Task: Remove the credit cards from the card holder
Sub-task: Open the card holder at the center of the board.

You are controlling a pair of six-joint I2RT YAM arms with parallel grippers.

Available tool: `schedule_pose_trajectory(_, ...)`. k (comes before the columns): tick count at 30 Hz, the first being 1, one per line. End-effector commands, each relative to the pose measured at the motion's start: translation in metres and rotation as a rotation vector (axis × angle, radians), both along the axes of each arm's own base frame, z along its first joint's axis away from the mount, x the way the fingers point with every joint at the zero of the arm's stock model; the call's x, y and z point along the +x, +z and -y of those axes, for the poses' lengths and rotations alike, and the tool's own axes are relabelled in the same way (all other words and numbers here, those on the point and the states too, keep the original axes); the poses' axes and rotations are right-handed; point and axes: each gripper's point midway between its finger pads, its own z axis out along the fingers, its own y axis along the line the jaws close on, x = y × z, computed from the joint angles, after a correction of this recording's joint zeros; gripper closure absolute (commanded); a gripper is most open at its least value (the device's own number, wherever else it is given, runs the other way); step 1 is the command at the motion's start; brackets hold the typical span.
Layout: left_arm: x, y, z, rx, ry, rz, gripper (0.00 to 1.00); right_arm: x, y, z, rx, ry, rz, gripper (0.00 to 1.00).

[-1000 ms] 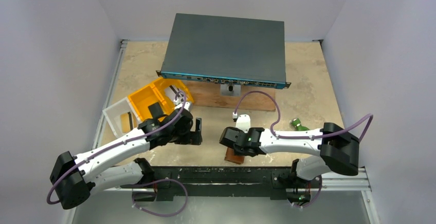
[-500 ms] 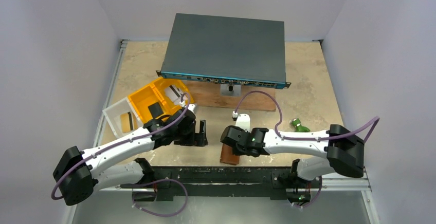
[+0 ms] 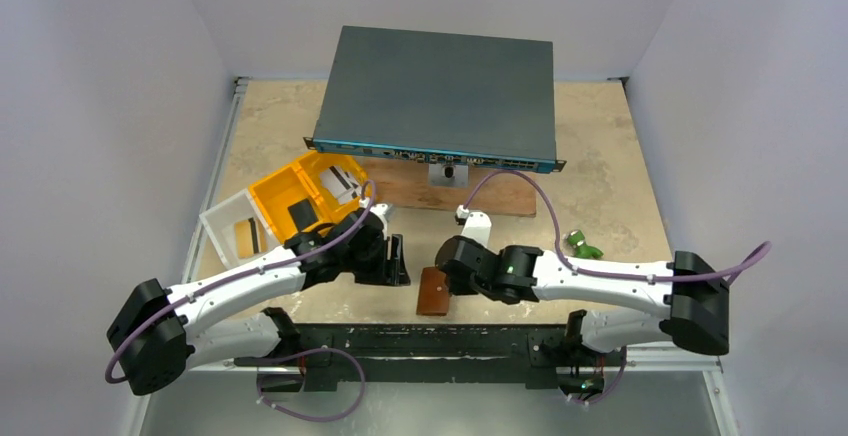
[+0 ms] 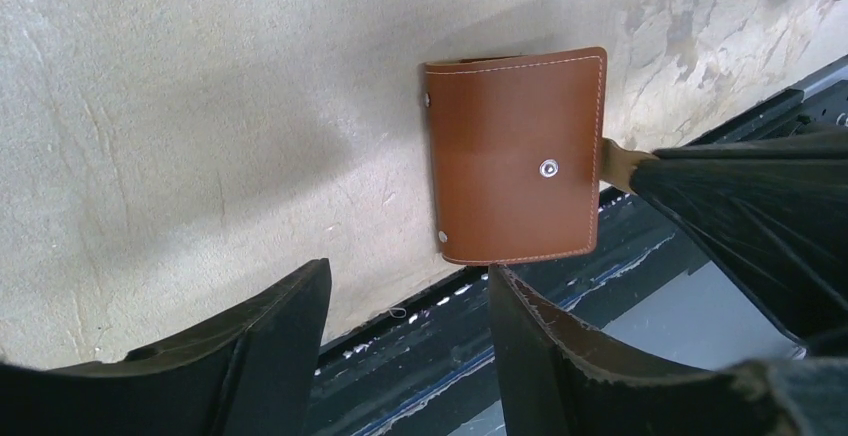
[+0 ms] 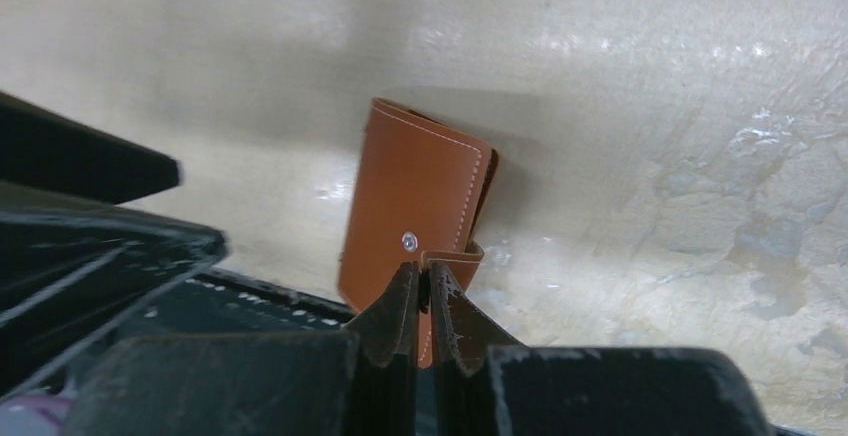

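Note:
The card holder (image 3: 432, 291) is a brown leather wallet, folded shut, at the table's front edge between the two arms. My right gripper (image 5: 422, 268) is shut on its small strap tab, just below the snap stud. The same wallet (image 4: 515, 171) shows in the left wrist view, its lower edge over the dark rail. My left gripper (image 4: 405, 281) stands open just short of it with nothing between its fingers; from above the left gripper (image 3: 396, 260) is a little to the wallet's left. No credit cards show at the card holder.
A yellow tray (image 3: 275, 188) holding a white striped card-like piece (image 3: 341, 184) and a black flat piece (image 3: 300, 213) stands at the left, beside a clear box (image 3: 222, 224). A dark network switch (image 3: 440, 96) sits on a wooden board at the back. A green object (image 3: 580, 244) lies right.
My right gripper has closed on the strap and pulled the card holder to the left. My left gripper has moved right toward it, and its jaws have narrowed.

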Motion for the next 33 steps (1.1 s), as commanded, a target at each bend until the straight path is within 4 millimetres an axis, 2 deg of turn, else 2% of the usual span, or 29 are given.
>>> schedule_pose_trajectory(1,0.002,0.005,0.003,-0.016,-0.008,0.011,0.42,0.012,0.053,-0.020,0.138,-0.032,0.069,1.00)
schedule_pose_trajectory(8,0.007,0.004,-0.021,0.101,0.026,0.048,0.39,0.020,0.074,-0.034,0.140,-0.005,0.107,1.00)
schedule_pose_trajectory(12,0.005,0.003,-0.032,0.128,0.053,0.053,0.38,0.024,0.075,-0.043,0.112,0.014,0.111,1.00)
schedule_pose_trajectory(15,0.003,0.000,-0.036,0.137,0.060,0.050,0.38,0.024,0.070,-0.042,0.085,0.014,0.103,1.00)
schedule_pose_trajectory(18,0.001,-0.002,-0.036,0.134,0.054,0.043,0.40,0.020,0.064,-0.031,0.053,0.004,0.088,1.00)
schedule_pose_trajectory(23,-0.001,-0.003,-0.025,0.097,0.027,0.027,0.43,0.017,0.053,0.016,-0.053,-0.071,0.099,1.00)
schedule_pose_trajectory(26,-0.001,-0.004,-0.017,0.078,0.004,0.011,0.46,0.010,0.038,0.038,-0.083,-0.105,0.077,1.00)
schedule_pose_trajectory(30,0.000,-0.006,-0.008,0.069,-0.021,-0.007,0.51,0.001,0.012,0.054,-0.088,-0.130,0.045,1.00)
schedule_pose_trajectory(33,0.001,-0.008,-0.002,0.066,-0.034,-0.024,0.53,-0.001,-0.005,0.058,-0.099,-0.133,0.035,1.00)
